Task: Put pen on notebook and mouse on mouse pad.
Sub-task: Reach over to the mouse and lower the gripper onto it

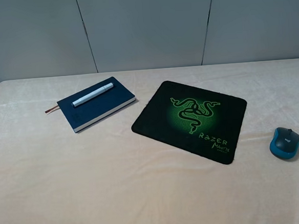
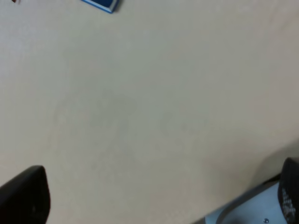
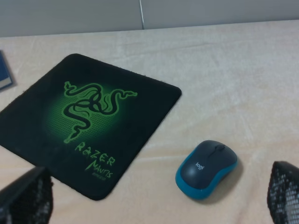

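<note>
The mouse [image 3: 207, 169] sits just ahead of my wide-open right gripper [image 3: 154, 205], and the mouse pad [image 3: 140, 102] lies to its left.

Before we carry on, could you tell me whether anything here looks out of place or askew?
The mouse sits on the bare cloth right of the mouse pad, not on it. The pad and the notebook lie at different angles, not squared up. Nothing looks spilled or damaged.
</note>
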### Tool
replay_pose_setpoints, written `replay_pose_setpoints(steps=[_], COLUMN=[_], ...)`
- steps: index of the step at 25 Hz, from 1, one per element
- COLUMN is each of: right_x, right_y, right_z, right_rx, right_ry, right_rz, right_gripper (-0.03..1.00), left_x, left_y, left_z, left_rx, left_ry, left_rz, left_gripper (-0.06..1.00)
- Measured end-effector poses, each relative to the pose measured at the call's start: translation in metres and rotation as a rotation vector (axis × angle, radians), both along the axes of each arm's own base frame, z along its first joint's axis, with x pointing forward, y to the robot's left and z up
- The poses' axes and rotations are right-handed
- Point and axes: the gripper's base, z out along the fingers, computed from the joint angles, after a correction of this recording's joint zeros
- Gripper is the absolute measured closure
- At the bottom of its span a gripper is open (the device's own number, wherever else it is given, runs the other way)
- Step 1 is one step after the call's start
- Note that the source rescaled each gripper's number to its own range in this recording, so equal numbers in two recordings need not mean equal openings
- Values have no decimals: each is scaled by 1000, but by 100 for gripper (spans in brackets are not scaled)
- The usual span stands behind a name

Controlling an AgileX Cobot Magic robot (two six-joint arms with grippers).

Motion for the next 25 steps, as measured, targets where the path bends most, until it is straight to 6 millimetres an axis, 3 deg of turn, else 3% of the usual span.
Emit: replay_pose_setpoints(steps=[6,11,25], right_x=[0,0,0], right_y=[0,0,0], right_z=[0,0,0], right_rx=[0,0,0], right_ry=[0,0,0], right_rz=[0,0,0], right_gripper=[-3,-3,-3], left_x=[-51,-73,-74], left_y=[18,26,28], left_z=[-35,-60,-68], left_rx=[-63,-151,-209], left_ry=[-143,-226,-313], left_rz=[-1,55,99], left_gripper=[-2,-2,-2])
